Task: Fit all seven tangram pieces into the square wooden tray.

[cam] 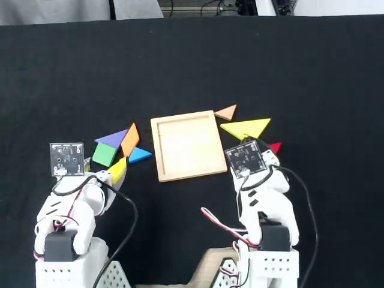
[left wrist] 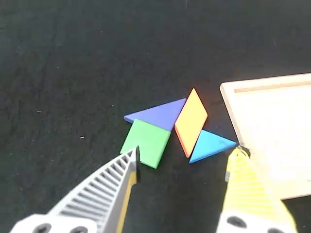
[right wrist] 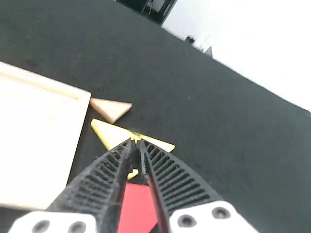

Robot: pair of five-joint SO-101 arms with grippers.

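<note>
The square wooden tray [cam: 186, 146] lies mid-table with its floor bare. Left of it cluster a purple triangle [left wrist: 158, 114], an orange parallelogram [left wrist: 191, 119], a green square [left wrist: 146, 142] and a blue triangle [left wrist: 210, 145]. My left gripper [left wrist: 184, 158] is open just short of this cluster, one fingertip near the green square and the other near the tray [left wrist: 272, 126] corner. Right of the tray lie a tan triangle [right wrist: 112, 108], a yellow triangle [right wrist: 109, 133] and a red piece [right wrist: 138, 206]. My right gripper [right wrist: 135, 141] is shut, with its tips over the yellow triangle and nothing held.
Black cloth covers the table [cam: 192, 66]. Both arm bases stand at the near edge, with red and black cables [cam: 219, 222] trailing between them. Beyond the table's far edge [cam: 192, 18] are pale surfaces with cables and dark gear between them.
</note>
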